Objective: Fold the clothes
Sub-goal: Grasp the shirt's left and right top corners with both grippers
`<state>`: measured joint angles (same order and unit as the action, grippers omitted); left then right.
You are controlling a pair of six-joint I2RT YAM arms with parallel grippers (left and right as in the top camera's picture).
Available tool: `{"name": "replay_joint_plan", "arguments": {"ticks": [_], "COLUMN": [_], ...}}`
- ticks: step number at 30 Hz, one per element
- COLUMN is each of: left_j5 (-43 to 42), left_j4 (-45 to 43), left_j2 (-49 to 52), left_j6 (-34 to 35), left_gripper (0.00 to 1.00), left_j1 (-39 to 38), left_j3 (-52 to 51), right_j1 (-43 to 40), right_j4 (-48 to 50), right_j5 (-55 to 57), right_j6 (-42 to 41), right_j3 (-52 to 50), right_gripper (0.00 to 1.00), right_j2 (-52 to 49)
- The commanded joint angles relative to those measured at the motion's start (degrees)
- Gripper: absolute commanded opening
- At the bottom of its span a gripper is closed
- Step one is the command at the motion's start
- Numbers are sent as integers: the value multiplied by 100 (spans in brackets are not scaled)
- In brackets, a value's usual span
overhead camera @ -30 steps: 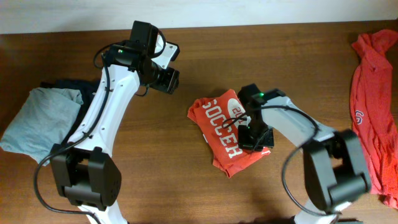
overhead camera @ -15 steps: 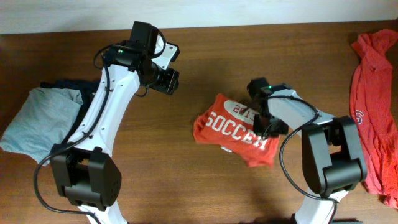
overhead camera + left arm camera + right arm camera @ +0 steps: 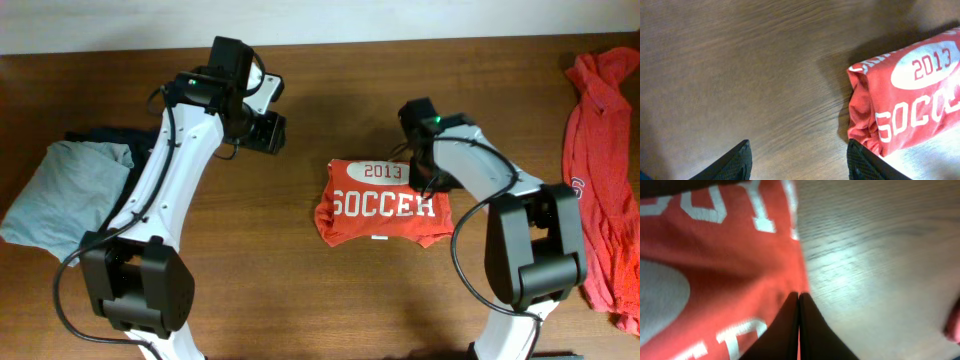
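Observation:
One of the clothes, a folded orange-red T-shirt printed "2013 SOCCER", lies flat and square at the table's middle. My right gripper is shut, its tips pressed together at the shirt's top right edge and touching the cloth; no fabric shows between them. My left gripper hovers open over bare wood to the shirt's upper left, holding nothing. A second orange-red T-shirt lies unfolded along the right edge of the table.
A folded light-grey garment sits at the far left on top of a dark navy one, beside the left arm's base. Bare wooden tabletop surrounds the folded shirt.
The right gripper swept toward the back of the table. The folded shirt turned with it, from slanted to square with the lettering level. The left arm stayed in place.

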<state>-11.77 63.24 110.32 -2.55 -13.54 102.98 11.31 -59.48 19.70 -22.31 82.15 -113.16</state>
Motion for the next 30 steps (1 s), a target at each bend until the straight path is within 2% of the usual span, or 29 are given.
{"name": "replay_joint_plan", "arguments": {"ticks": [1,5,8,9,11,12,14,18,21,22,25,30], "left_j5": [2,297,385,208,-787,-1513,-2420,-3316,-4345,-4454,-4739,-4693], "left_j4": [212,966,1283,1274,1023,844,444,-990,-2583,-2977,-3773,-4225], "left_j2": [-120,-535,-835,-914,-1014,-1016,-977,-726,-273,-129,328,745], "left_j6": [654,688,680,671,223,-195,-507,-389,170,407,802,1082], "left_gripper": [61,61,61,61,61,64,68,75,79,81,83,85], "left_j1": [258,719,1137,1259,1443,1484,1458,1167,863,785,564,251], "left_j3": [-17,-17,-28,-74,-295,-470,-931,-2310,-3187,-3327,-3449,-3449], "right_j1": [-90,-83,-83,-83,-83,-83,-76,-72,-72,-72,-72,-72], "right_j4": [-415,-765,-763,-763,-765,-765,-763,-721,-678,-654,-527,24], "right_j5": [107,-437,-1246,-1545,-2127,-2474,-2916,-3064,-3064,-3064,-3067,-3086], "right_j6": [-63,-4,402,452,595,693,807,907,1176,1255,1268,1266], "right_j3": [531,872,927,927,927,925,911,813,671,612,426,-46], "right_gripper": [4,4,6,6,9,10,11,16,16,15,4,4], "right_j2": [463,852,1091,1145,1182,1182,1165,1115,1038,992,837,511]}}
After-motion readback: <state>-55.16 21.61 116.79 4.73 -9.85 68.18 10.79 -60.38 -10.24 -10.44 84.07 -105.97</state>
